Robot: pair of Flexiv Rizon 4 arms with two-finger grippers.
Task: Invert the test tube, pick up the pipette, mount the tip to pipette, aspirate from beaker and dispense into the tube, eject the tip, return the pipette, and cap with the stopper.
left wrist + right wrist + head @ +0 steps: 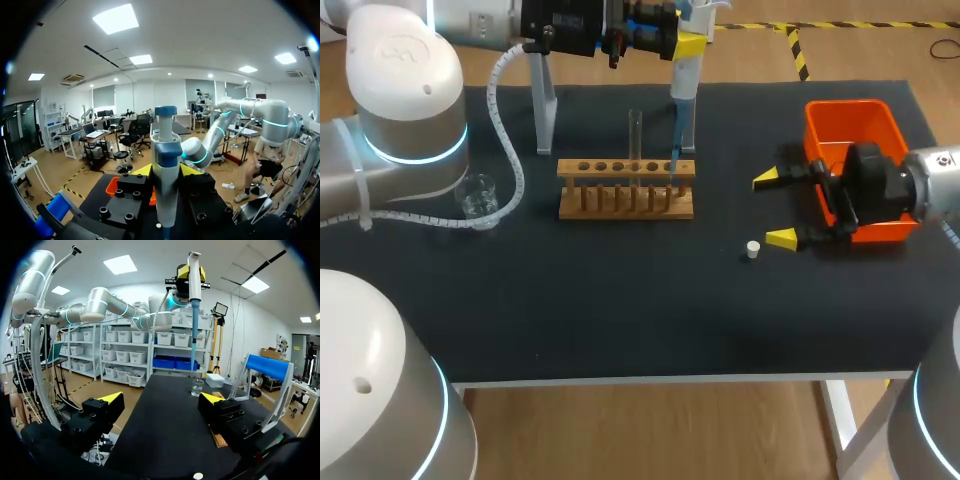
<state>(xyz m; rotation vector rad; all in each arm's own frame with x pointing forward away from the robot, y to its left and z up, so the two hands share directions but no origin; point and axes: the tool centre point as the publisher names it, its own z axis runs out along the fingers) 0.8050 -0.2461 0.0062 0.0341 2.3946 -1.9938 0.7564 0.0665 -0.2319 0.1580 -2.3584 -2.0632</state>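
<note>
My left gripper [165,171] was clamped on the pipette [166,150], yellow tips pressing its body from both sides, held high at the back of the table. A blue tip [675,160] was on it and hung down toward the right end of the wooden rack [625,190]. So pickup and tip mounting looked done to me.

The tube [635,135] stood upright in the rack, mouth up and uncapped, a couple of holes left of the tip. Whether any liquid had been drawn up or dropped in, I couldn't tell. The beaker [478,195] sat well off to the left, apart from the pipette.

My right gripper [775,208] was spread wide and held nothing, well above the mat, its fingers to the left of the orange bin [850,115]. The white stopper [752,250] lay on the mat somewhere below it.

By my reckoning, that left ejecting the tip, returning the pipette and capping, with the transfer itself unconfirmed.
</note>
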